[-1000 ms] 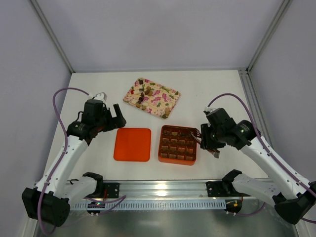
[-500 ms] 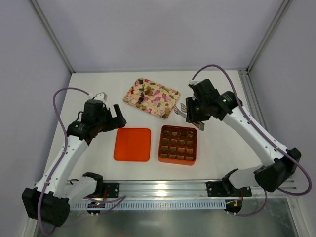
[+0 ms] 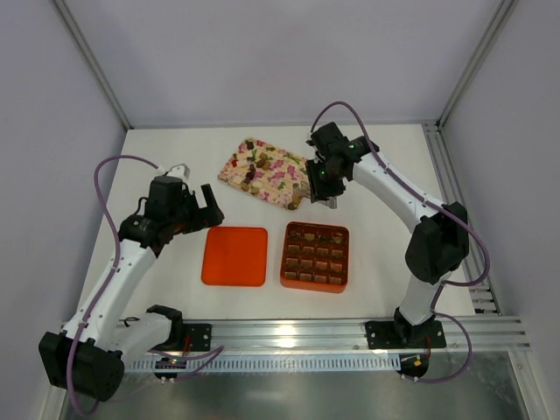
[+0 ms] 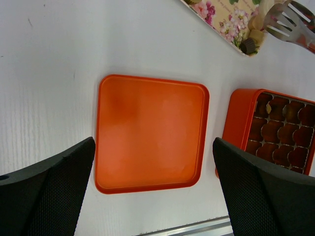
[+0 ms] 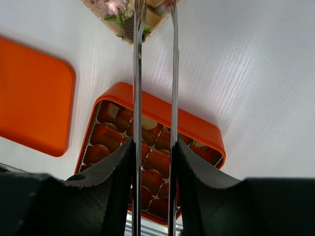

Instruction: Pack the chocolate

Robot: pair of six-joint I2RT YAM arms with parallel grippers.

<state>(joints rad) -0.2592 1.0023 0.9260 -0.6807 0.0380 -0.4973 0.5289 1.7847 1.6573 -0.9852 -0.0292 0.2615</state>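
Chocolate [image 3: 253, 168] lumps lie on the floral tray [image 3: 284, 179] at 12 o'clock on the table [image 3: 175, 157]; a few more sit in the back row of the orange box [image 3: 315, 284] at the tray's 5 o'clock. The orange lid [image 3: 234, 255] sits at the box's 9 o'clock, apart. Left gripper [image 4: 152, 142] hangs over the lid, jaws wide, empty. Right gripper [image 5: 153, 152] is clamped on metal tongs [image 5: 137, 73]; tips slightly parted at the tray's 4 o'clock corner, blades crossing the box in wrist view. Can't tell if they hold a lump.

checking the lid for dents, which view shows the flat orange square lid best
Left wrist: the flat orange square lid fills the middle, whole and large. Top external shows it whole but small; right wrist catches only part of it at the left edge.
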